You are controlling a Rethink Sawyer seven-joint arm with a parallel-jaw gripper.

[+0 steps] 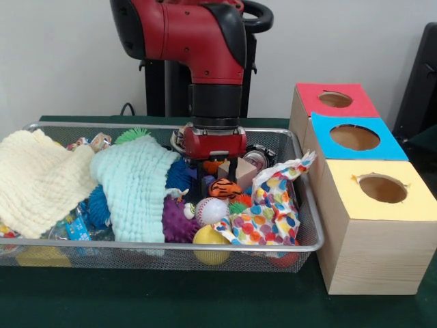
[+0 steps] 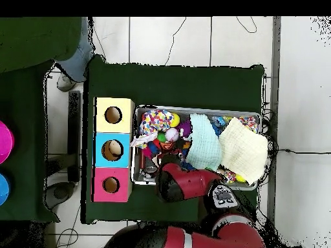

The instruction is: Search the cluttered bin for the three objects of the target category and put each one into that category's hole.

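Silver wire-mesh bin (image 1: 171, 247) sits on the green worktop (image 1: 205, 301), left of the red-topped box's hole (image 1: 335, 100). End effector (image 1: 213, 166) down among toys; grip state indeterminable.

Silver bin (image 1: 171, 246), red-topped hole (image 1: 335, 100), cream cloth (image 1: 37, 181), mint cloth (image 1: 136, 188), polka-dot cloth (image 1: 273, 208)

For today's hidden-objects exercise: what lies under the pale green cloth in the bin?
Under the pale green cloth, in the bin, a blue spiky ball and a purple spiky ball poke out; anything deeper is covered.
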